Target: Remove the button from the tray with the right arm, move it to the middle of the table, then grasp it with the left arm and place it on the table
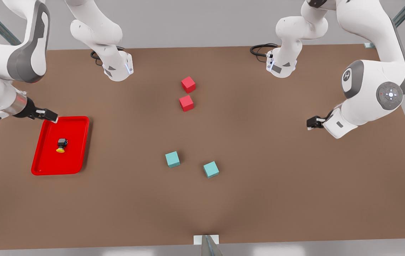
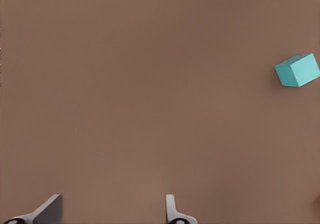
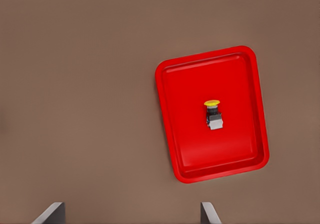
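Hovering with fingers spread and empty at the tray's eleven o'clock corner, the right gripper lines up on the button lying mid-tray, while the left gripper, likewise agape, waits at the table's three o'clock.

Right pincer hangs with fingers spread wide, wrist angled downward; left pincer waits across from it, fingers also spread.
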Motion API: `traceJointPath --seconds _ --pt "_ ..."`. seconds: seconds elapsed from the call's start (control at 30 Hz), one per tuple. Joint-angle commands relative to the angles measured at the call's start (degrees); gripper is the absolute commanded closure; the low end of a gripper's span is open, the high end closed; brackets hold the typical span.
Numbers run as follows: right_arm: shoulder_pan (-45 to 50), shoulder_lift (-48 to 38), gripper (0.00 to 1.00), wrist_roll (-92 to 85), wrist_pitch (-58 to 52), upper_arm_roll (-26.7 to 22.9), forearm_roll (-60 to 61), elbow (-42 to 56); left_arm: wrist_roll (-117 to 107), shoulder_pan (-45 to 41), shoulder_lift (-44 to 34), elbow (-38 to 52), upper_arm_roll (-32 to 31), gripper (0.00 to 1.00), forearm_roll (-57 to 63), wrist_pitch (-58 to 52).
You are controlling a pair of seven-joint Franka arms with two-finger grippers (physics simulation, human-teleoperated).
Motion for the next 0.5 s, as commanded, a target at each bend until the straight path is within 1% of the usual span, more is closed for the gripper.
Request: traceJointPath --seconds 0.0,0.1,0.17,0.23,0.27,0.4,0.43,0.47 --pt "5.1 0.0 0.0 2.3 4.2 0.0 0.1 0.0 0.6 -0.1 0.0 -0.1 0.0 0.0 0.0 4.5" --pt "5.3 0.1 0.0 2.2 4.1 0.0 0.1 0.0 0.6 -0.1 0.0 -0.3 0.0 0.0 0.4 3.7" --pt "5.5 2.8 0.0 2.4 4.3 0.0 0.1 0.4 0.9 0.7 0.0 -0.2 0.1 0.0 0.8 3.1" --pt "5.2 15.0 0.0 2.2 -1.1 1.0 0.1 9.6 0.7 0.7 0.0 -0.2 0.1 0.0 0.7 1.7" --pt "4.6 22.2 0.0 2.3 -3.2 0.8 2.5 13.8 0.7 0.7 0.9 -0.1 0.0 0.0 0.7 2.1" --pt "5.3 32.3 0.0 2.5 -3.1 1.1 2.7 15.4 0.5 -0.1 3.0 0.4 0.0 0.0 0.6 2.7" --pt "4.5 32.0 0.0 1.7 -3.4 1.0 2.3 15.5 0.6 0.0 2.9 0.5 0.0 0.0 0.6 2.6" --pt "4.1 31.5 0.0 -4.9 -4.3 0.7 1.7 15.0 0.5 -0.1 3.0 0.6 0.0 0.0 0.6 2.7"
